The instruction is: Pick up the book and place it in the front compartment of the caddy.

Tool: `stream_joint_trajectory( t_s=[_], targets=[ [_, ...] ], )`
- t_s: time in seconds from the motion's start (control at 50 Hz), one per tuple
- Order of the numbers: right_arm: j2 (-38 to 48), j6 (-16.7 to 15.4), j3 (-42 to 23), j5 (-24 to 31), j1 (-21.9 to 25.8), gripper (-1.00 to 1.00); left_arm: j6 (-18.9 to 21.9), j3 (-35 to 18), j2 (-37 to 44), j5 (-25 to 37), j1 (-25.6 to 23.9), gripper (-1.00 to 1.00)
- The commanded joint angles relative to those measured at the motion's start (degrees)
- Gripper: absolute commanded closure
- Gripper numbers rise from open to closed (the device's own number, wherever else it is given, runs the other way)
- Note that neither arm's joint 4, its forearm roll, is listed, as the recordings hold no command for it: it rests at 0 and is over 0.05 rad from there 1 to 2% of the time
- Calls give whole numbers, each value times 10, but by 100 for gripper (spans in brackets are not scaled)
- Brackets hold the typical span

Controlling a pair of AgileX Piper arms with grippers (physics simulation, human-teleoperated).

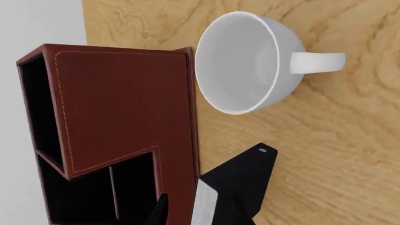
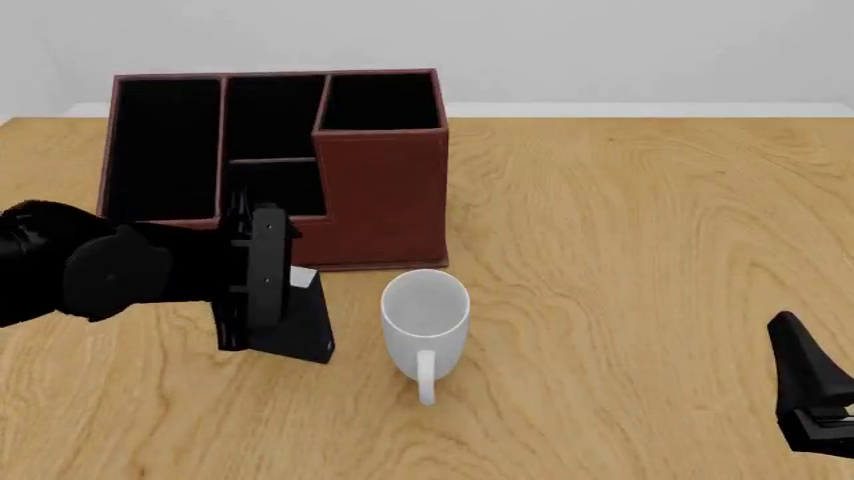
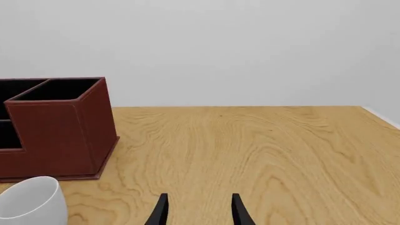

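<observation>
Left gripper [image 2: 274, 290] is open around the book [image 2: 304, 322] in front of the caddy [image 2: 380, 190], just beside the mug [image 2: 426, 318].

In the front view the left arm comes in low from the left, and its gripper is open around the black book, which stands tilted with its white page edge showing near the fingers. The book's lower corner seems to be at the table [image 2: 641, 260], but I cannot tell if it touches. The book is outside the caddy, near its front wall, not in any compartment. The left wrist view shows the book [image 1: 240, 185] between the caddy [image 1: 125, 108] and the white mug [image 1: 240, 61]. The mug stands upright, its handle toward the camera. The right gripper [image 3: 198, 211] rests well apart at the right, low over the table, its fingers a little apart and holding nothing.
</observation>
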Motion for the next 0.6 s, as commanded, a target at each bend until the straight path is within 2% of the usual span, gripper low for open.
stream_joint_trajectory(
  t_s=[0.02, 0.36, 0.42, 0.44, 0.6],
  targets=[
    [0, 0, 0, 0, 0, -100, -1, -2, 43, -28, 0, -100],
    [0, 0, 0, 0, 0, -100, -17, 27, 73, -61, -22, -100],
    [0, 0, 0, 0, 0, -100, -11, 47, 73, -70, -31, -100],
    [0, 0, 0, 0, 0, -100, -4, 56, 70, -83, -33, 100],
    [0, 0, 0, 0, 0, -100, -12, 49, 77, -77, -29, 100]
  ],
)
